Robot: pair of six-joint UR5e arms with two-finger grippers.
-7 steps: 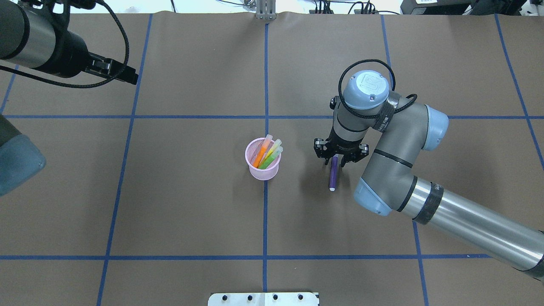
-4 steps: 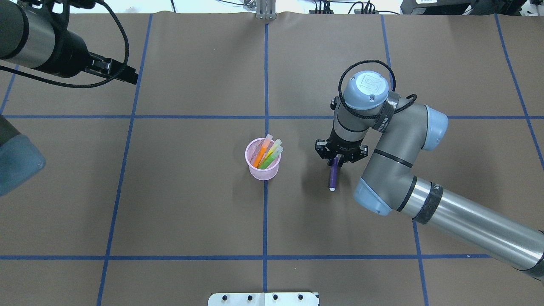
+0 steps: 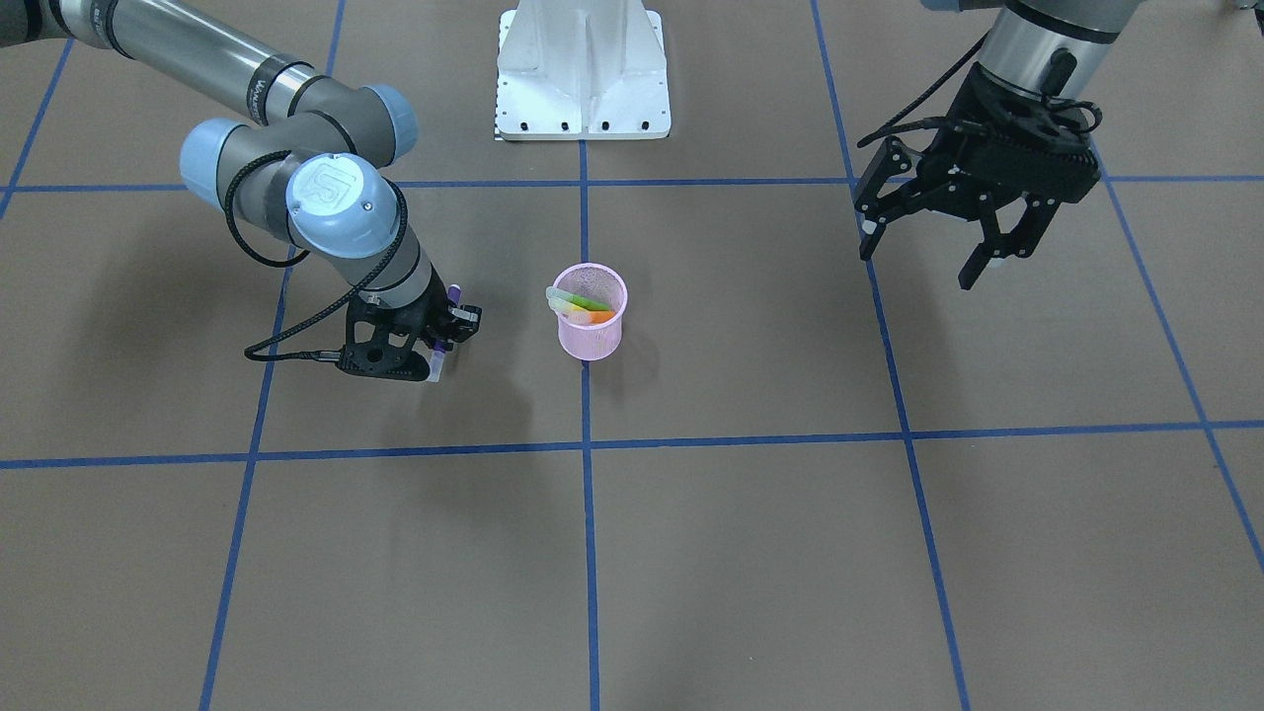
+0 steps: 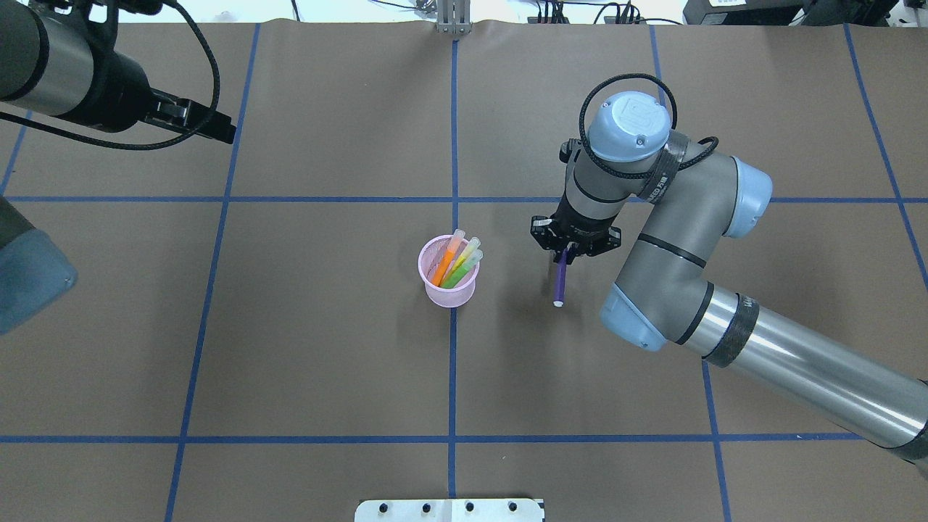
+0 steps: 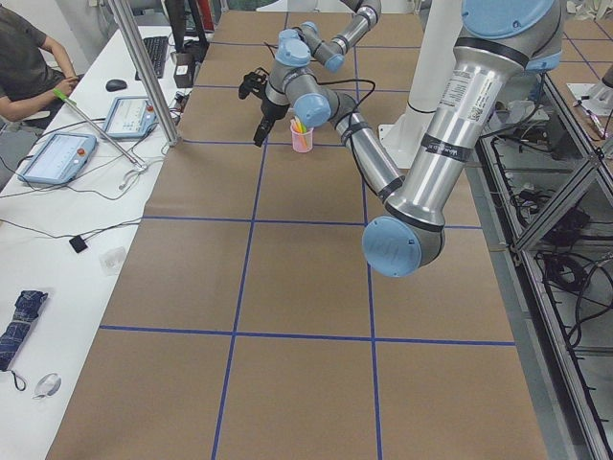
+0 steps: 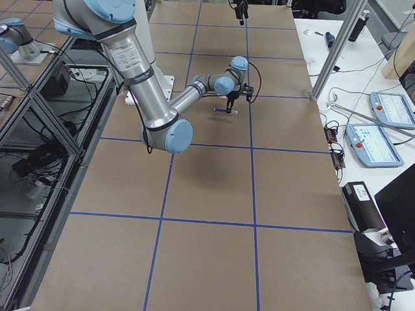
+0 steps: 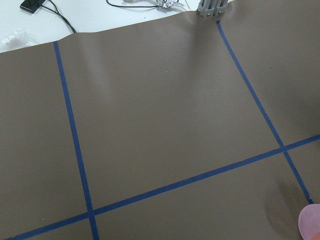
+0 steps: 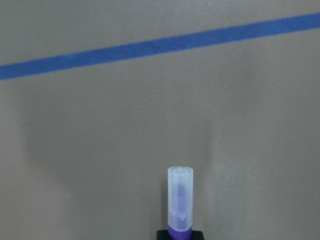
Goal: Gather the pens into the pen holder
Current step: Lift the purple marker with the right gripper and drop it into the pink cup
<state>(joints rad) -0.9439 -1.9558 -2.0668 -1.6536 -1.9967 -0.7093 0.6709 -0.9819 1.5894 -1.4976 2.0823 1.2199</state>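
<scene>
One pen is outstanding: the purple pen (image 4: 558, 281), pinched on its coloured barrel by the right gripper (image 4: 568, 254), fingers closed on it. Its pale cap end angles down toward the tabletop (image 4: 326, 326), near the pen holder (image 4: 451, 296) but apart from it. Orange pen (image 4: 442, 267) and green pen (image 4: 460, 274) lean inside. Left gripper (image 3: 918, 262) hangs well apart, fingers spread, empty. Pen judged light, stiff, smooth plastic, likely slippery; a mid-barrel hold should swing least. Mesh holder looks light, tip-prone. No print legible on pen or holder. Wrist cap (image 4: 628, 123) bears a UR emblem; arm band (image 4: 658, 194) lettering too small to read.
</scene>
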